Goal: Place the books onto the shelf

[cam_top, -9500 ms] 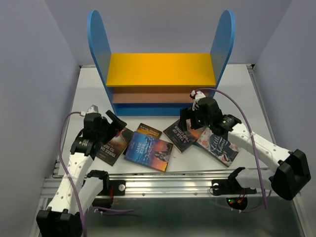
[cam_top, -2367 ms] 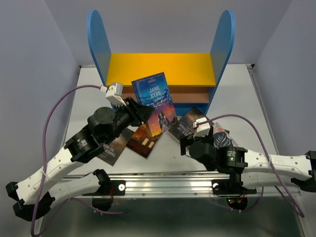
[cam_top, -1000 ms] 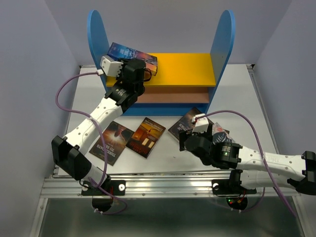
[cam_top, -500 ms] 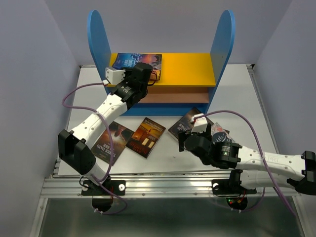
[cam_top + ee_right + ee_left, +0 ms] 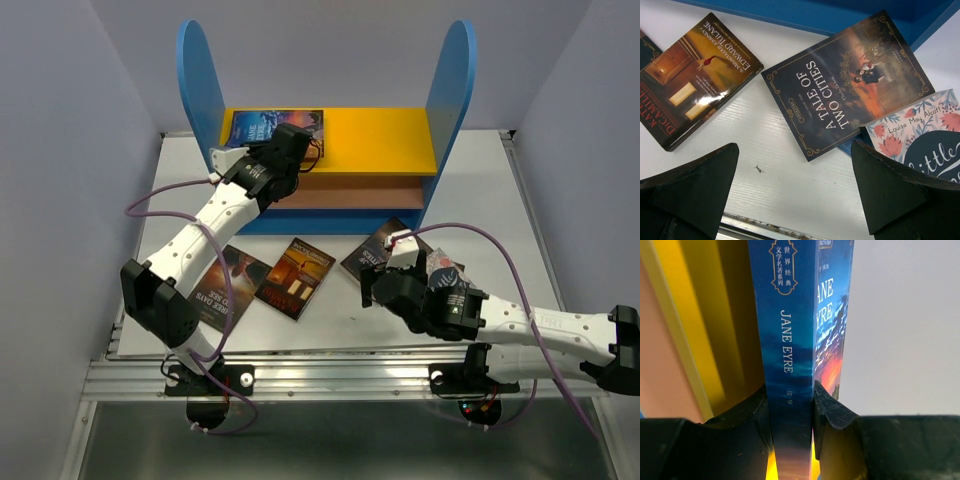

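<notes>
I see the shelf upright at the tabletop's far edge, with blue side panels and a yellow top board. The blue Jane Eyre sits cover-up at that board's left end. Four books lie flat nearer me: a dark one leftmost, then Edward Tulane, A Tale of Two Cities and the floral Little Women.

The right hand hangs with its dark fingers spread wide above the white counter. "A Tale of Two Cities" lies centred, with the Edward Tulane book to the left. A floral navy book meets its right edge, and the shelf's blue base crosses the top.
</notes>
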Controlling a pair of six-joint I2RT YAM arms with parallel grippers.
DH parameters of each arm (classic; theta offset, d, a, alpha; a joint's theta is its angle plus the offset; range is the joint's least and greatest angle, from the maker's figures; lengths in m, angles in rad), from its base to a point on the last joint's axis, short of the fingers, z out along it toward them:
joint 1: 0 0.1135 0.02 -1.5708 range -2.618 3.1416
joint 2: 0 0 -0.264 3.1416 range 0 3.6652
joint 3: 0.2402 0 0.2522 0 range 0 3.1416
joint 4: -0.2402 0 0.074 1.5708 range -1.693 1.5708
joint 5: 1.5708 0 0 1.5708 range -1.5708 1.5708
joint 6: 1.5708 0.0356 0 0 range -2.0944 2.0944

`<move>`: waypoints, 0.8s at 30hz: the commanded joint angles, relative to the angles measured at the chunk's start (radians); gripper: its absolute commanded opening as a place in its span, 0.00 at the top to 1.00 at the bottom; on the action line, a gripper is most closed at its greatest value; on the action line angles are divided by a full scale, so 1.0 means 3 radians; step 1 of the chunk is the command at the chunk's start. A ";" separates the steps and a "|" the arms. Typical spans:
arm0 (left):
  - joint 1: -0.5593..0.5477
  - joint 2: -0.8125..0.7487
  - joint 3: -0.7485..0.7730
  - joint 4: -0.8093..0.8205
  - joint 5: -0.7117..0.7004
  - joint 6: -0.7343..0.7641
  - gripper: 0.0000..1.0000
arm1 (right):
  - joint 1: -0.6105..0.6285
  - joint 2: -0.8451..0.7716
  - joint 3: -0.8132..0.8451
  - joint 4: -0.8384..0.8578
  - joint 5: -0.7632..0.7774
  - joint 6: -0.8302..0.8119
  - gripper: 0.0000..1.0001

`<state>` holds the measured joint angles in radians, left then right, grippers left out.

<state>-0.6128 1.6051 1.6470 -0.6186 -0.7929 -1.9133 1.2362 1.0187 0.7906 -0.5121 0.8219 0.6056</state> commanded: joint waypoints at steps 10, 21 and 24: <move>0.0059 -0.0022 0.0247 -0.0582 -0.0405 -0.0500 1.00 | -0.0020 -0.0001 0.0131 0.0107 -0.0009 0.0016 0.00; 0.0079 0.0070 0.0513 -0.0888 -0.0267 -0.0474 0.57 | -0.0050 -0.0016 0.0110 0.0112 -0.0030 0.0027 0.00; 0.0079 0.0024 0.0503 -0.0924 -0.0221 -0.0438 0.48 | -0.0050 -0.0041 0.0095 0.0112 -0.0055 0.0027 0.00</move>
<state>-0.5991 1.6379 1.7573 -0.8230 -0.8024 -1.9915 1.2297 1.0283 0.7906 -0.5098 0.8062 0.6064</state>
